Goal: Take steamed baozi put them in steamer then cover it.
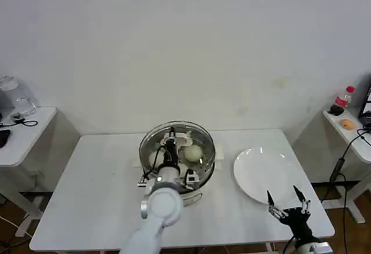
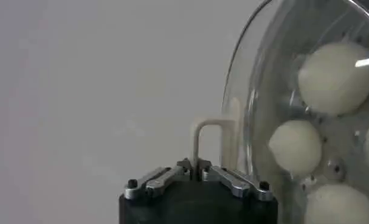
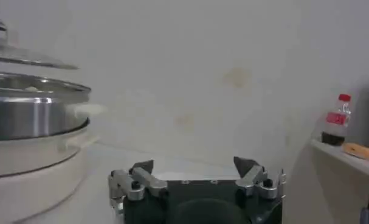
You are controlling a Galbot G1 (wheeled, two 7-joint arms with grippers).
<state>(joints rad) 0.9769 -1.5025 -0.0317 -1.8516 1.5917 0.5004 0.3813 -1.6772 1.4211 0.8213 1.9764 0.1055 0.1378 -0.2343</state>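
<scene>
Our left gripper [image 1: 172, 145] pinches the cover [image 1: 177, 144] handle over the steamer [image 1: 204, 160]; baozi [image 1: 194, 152] inside. Right gripper [image 1: 288, 203] gapes beside white plate [image 1: 258, 173].

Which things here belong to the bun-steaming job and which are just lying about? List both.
Job:
steamed baozi, in the steamer
steamer
cover, held over the steamer by the left gripper
right gripper, open, idle by the plate

Lying about:
white plate
red-capped bottle on the right side table
glass jar on the left side table
</scene>
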